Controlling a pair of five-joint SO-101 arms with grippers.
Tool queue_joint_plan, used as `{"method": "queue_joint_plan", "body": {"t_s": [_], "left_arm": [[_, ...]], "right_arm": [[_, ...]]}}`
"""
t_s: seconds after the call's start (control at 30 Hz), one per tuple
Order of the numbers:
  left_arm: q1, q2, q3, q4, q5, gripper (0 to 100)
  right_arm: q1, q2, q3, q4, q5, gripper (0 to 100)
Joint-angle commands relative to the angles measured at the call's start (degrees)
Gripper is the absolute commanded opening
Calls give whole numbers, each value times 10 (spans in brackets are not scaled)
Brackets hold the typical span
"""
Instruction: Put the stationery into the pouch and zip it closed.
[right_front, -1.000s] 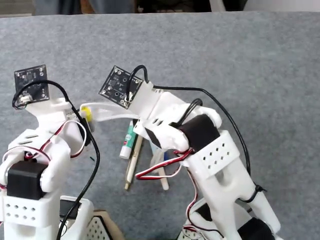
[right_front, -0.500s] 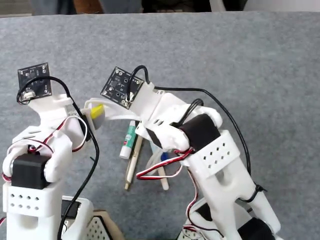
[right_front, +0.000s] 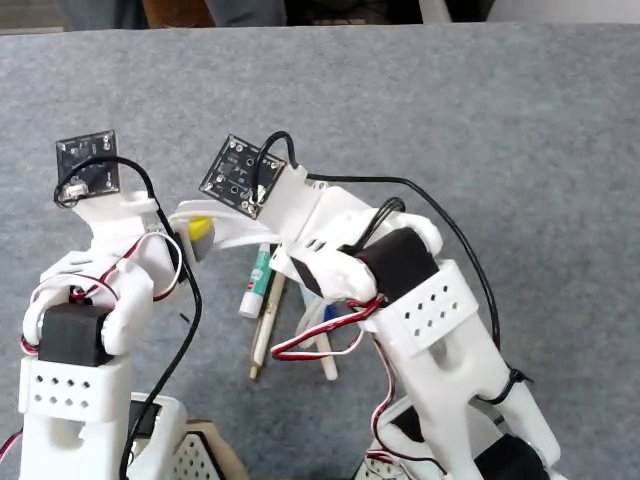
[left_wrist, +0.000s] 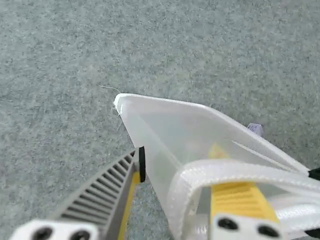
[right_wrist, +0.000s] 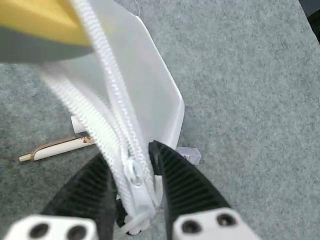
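Bright, even light throughout, with only faint, soft shadows.

The table cover (right_front: 480, 120) is noted as grey felt-like cloth, matt and rough. The pouch (left_wrist: 165, 130) is found to be frosted, translucent plastic, smooth with a faint sheen. Its zipper (right_wrist: 117, 125) is carried on white woven tape. The fingers (right_wrist: 175, 175) of the right gripper (right_wrist: 131, 157) are seen to be black ribbed matt plastic. The arm shells (right_front: 440, 310) are recorded as white matt plastic.

Left tool (left_wrist: 177, 165) open — right tool (right_wrist: 129, 156) pinching.
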Motion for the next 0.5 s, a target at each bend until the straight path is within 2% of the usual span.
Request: {"method": "queue_joint_plan", "body": {"t_s": [0.0, 0.1, 0.27, 0.37, 0.47], "left_arm": [[-7, 3, 13, -11, -5, 223], [-6, 3, 15, -11, -5, 204], [-3, 3, 14, -23, -5, 20], [-3, 3, 13, -24, -5, 66], [-2, 3, 12, -23, -5, 35]], "right_arm": [[3, -8, -7, 3, -7, 12], [3, -29, -5, 2, -7, 12], [3, -43, -3, 3, -7, 12], [3, -44, -3, 3, -7, 12], [3, -44, -3, 3, -7, 12]]}}
